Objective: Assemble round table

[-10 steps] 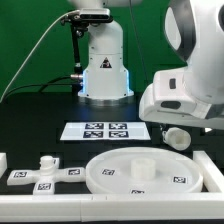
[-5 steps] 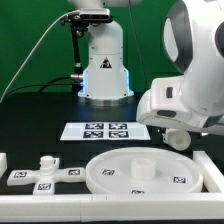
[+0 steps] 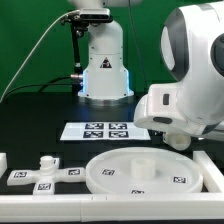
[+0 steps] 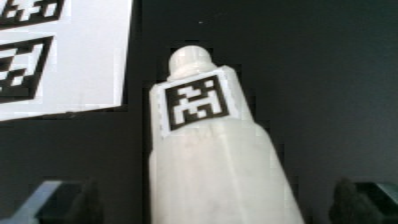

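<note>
Exterior view, arm: the Panda's wrist fills the exterior view's right, bent low over the black table [image 3: 40,120]. You can't see the fingers here because the white housing hides them.
Exterior view, leg: a rounded white end under the wrist is probably the leg [image 3: 178,138]. It sits just to the exterior view's right of the marker board [image 3: 105,130].
Exterior view, other parts: the round disc [image 3: 160,182] is at lower centre and the cross-shaped foot [image 3: 45,172] at lower left. Both are well apart from the wrist.
Wrist view, leg: the leg [image 4: 210,150] lies on the table beside the marker board [image 4: 71,70], tag facing the camera.
Wrist view, jaws: the gripper [image 4: 210,205] is spread wide, with one of its fingers [image 4: 54,200] on each side of the leg and no visible contact.
Step in hand: this looks like the approach to grasp the leg. Keep it centred, come down onto the thick body rather than the tapered end, and close squarely so it can't roll.
</note>
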Tool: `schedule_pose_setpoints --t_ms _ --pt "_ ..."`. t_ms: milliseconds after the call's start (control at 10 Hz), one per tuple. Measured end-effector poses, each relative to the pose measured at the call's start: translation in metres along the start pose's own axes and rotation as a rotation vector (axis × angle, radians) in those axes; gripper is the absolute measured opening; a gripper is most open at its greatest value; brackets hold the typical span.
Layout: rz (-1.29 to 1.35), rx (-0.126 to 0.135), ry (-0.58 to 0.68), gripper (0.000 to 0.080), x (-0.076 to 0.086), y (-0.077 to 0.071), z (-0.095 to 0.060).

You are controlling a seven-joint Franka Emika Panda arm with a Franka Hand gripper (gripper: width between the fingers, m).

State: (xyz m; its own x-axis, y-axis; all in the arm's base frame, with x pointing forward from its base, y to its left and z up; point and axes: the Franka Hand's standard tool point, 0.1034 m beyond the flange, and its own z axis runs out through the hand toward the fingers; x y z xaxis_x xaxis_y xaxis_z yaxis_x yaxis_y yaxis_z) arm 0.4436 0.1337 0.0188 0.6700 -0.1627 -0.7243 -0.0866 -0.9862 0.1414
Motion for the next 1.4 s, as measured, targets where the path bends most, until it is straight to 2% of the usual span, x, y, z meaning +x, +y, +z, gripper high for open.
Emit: schedule_pose_setpoints --t_ms 200,300,400,600,700,800,900,1000,1100,1200,1400 --pt "0.000 0.000 0.000 0.0637 0.000 0.000 0.000" --pt "0.000 0.000 0.000 0.0456 0.000 0.000 0.000" --pt "0.000 0.000 0.000 0.0403 0.000 0.000 0.000" --pt "0.000 0.002 0.001 0.0403 0.000 0.000 -0.001" --pt "0.017 0.046 0.016 0.0403 -0.002 0.002 -0.016" --pt "0.019 0.079 0.037 0.0403 -0.011 0.012 -0.041" --pt "0.001 0.108 0.113 0.0403 -0.018 0.023 -0.069" --pt "0.002 0.131 0.198 0.0403 -0.028 0.034 -0.090" --pt "0.007 0.145 0.294 0.0403 -0.037 0.041 -0.102" --pt "-0.002 0.150 0.359 0.0403 -0.039 0.041 -0.109" --pt "-0.008 0.178 0.517 0.0403 -0.035 0.034 -0.110"
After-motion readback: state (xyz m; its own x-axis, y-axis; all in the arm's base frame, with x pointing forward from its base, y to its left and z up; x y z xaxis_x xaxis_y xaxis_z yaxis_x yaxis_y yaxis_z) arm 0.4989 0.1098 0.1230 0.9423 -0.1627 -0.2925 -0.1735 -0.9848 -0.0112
